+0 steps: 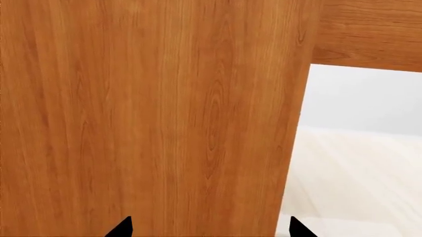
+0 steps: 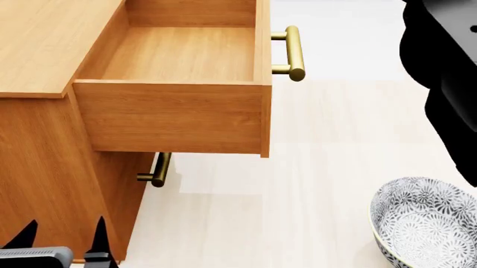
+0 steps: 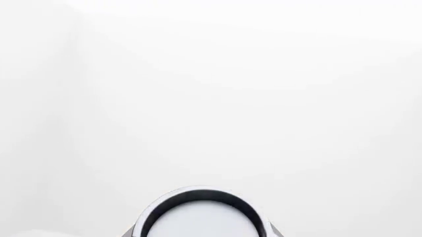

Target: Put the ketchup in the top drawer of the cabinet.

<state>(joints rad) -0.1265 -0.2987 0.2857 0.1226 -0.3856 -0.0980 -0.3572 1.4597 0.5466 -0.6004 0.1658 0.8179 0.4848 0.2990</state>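
Pale floor spreads under a honey-brown cabinet (image 2: pixel 44 167) whose top drawer (image 2: pixel 179 56) stands pulled out and empty, its brass handle (image 2: pixel 293 53) pointing at the room. A patterned bowl (image 2: pixel 428 223) sits low on the right. The ketchup (image 3: pixel 201 215) shows only as a round silver lid pressed close under the right wrist camera, seemingly in that gripper, though I cannot tell how its jaws stand. The left gripper (image 2: pixel 63 234) hangs spread beside the cabinet wall, holding nothing. The drawer likely lies to the can's left.
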